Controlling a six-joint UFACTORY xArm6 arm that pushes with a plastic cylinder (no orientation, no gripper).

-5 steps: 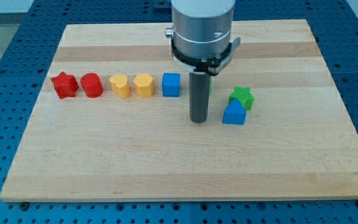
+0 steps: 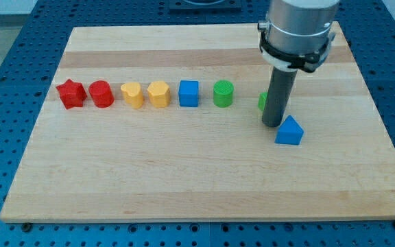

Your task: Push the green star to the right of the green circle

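Observation:
The green circle (image 2: 223,93) stands in the row of blocks across the board's middle. The green star (image 2: 261,101) is to its right, mostly hidden behind my rod; only a green sliver shows at the rod's left edge. My tip (image 2: 273,124) rests on the board just in front of the star and right beside the blue triangle block (image 2: 289,131), which lies at the tip's lower right.
Left of the green circle the row holds a blue cube (image 2: 188,93), two yellow blocks (image 2: 158,93) (image 2: 133,95), a red cylinder (image 2: 101,94) and a red star (image 2: 70,93). The wooden board (image 2: 184,178) lies on a blue perforated table.
My rod has moved to the right, uncovering the green circle. The blue triangle block has shifted right and down. The green star now sits behind the rod.

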